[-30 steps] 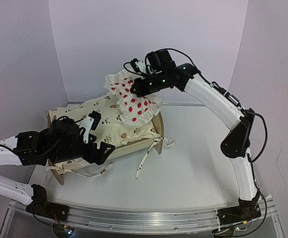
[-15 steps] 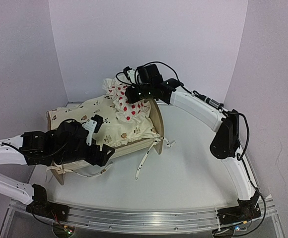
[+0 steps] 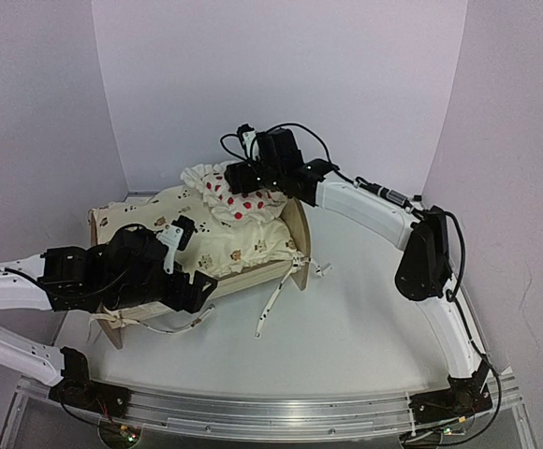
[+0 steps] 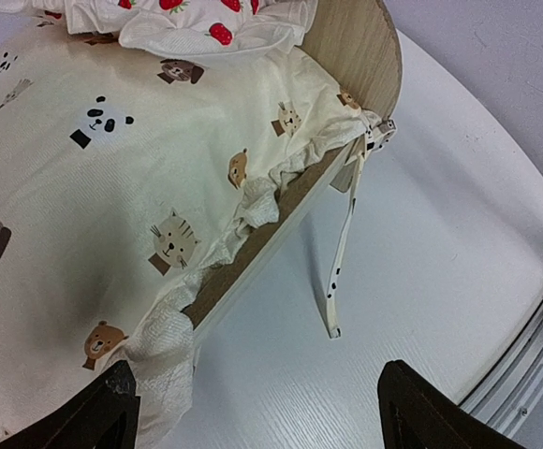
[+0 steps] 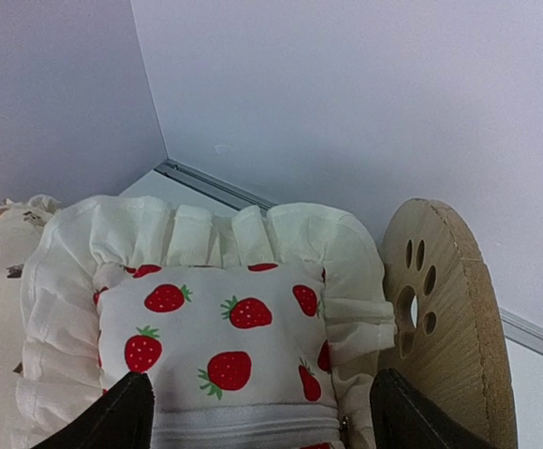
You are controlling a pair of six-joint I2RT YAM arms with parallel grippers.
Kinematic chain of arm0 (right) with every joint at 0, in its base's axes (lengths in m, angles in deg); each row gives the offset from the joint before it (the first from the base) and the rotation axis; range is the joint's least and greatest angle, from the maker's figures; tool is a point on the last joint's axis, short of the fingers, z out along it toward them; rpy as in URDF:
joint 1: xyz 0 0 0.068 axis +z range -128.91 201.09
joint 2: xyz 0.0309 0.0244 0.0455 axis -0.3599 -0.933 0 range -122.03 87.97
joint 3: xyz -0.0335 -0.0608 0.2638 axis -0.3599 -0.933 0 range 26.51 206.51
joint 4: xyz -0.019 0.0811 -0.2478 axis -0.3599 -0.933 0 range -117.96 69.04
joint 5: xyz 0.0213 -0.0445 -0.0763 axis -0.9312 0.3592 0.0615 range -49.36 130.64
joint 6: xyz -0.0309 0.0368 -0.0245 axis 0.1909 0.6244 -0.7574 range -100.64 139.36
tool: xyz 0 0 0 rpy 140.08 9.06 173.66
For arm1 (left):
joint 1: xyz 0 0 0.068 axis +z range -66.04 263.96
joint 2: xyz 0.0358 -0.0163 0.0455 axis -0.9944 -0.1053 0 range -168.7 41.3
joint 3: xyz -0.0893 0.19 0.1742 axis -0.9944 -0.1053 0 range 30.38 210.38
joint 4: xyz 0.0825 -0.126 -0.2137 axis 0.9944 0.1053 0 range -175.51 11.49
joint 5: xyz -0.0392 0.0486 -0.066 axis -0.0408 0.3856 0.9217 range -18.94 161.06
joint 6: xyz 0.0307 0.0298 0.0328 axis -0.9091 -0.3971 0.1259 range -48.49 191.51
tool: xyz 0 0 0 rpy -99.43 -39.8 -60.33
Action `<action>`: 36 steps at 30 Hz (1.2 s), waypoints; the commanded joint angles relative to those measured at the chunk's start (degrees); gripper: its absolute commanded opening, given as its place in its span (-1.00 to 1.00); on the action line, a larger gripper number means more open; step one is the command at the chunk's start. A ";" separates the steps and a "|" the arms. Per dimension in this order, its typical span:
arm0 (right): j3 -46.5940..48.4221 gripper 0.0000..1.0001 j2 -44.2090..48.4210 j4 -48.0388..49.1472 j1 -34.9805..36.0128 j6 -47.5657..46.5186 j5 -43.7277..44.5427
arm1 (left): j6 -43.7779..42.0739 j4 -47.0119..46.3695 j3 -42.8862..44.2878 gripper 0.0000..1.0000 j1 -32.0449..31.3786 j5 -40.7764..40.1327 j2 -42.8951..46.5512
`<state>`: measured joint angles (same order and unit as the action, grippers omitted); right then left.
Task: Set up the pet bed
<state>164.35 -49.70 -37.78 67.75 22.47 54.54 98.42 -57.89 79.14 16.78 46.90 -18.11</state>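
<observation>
The pet bed (image 3: pixel 297 229) stands on the white table (image 3: pixel 374 309), on its left half and close to the far edge, with 1 rounded end board toward the middle of the table and the other toward the far left corner. In the right wrist view that nearer end board (image 5: pixel 440 281) shows a paw-print cutout. A cream cushion (image 3: pixel 243 245) printed with small animals fills the frame and spills a little over the near side rail. At the end by the paw-print board, a frilled white pillow (image 3: pixel 239 198) with red strawberries lies on top of the cushion, its ruffle up against the board.

The right tool (image 3: pixel 239 178) hangs over the pillow from the right. In its own camera the 2 fingers (image 5: pixel 112 416) are spread wide, with the near edge of the pillow (image 5: pixel 225 318) lying between them. I cannot tell whether either finger touches the cloth.

The left tool (image 3: pixel 189 260) hovers over the near side rail, above the cushion's edge. Its fingers are also spread wide and grip nothing, with bare table and the cushion (image 4: pixel 112 168) showing beneath them. A thin spotted tie (image 4: pixel 342 253) hangs from the bed's corner down onto the table.
</observation>
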 commanded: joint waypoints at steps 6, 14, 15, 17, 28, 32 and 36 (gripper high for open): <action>-6.18 0.77 12.47 8.82 0.20 6.77 -7.73 | -0.60 0.84 4.07 0.78 -0.02 -1.88 0.12; -25.56 0.96 26.84 11.82 0.26 10.03 -12.23 | -3.19 1.41 6.38 0.81 0.04 -3.83 0.03; -29.81 0.96 28.71 12.58 0.28 10.25 -12.33 | -3.64 1.11 6.62 0.81 0.06 -4.11 0.07; -39.03 0.96 34.32 15.18 0.26 10.82 -12.16 | -5.42 -0.20 7.35 0.84 0.04 -5.04 -0.03; -83.73 0.96 61.02 23.72 0.21 13.93 -1.36 | -15.82 -8.89 11.87 0.99 3.29 -12.40 -8.57; -94.57 0.97 70.23 23.77 0.28 14.61 4.49 | -16.83 -10.46 13.40 0.99 9.48 -9.90 -10.41; -102.77 0.97 79.25 22.99 0.26 13.83 8.14 | -13.44 -7.17 15.06 0.99 14.47 -13.38 -9.56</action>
<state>66.62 21.10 -17.50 67.76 36.09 55.95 83.48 -64.99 89.85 27.26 37.60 -29.05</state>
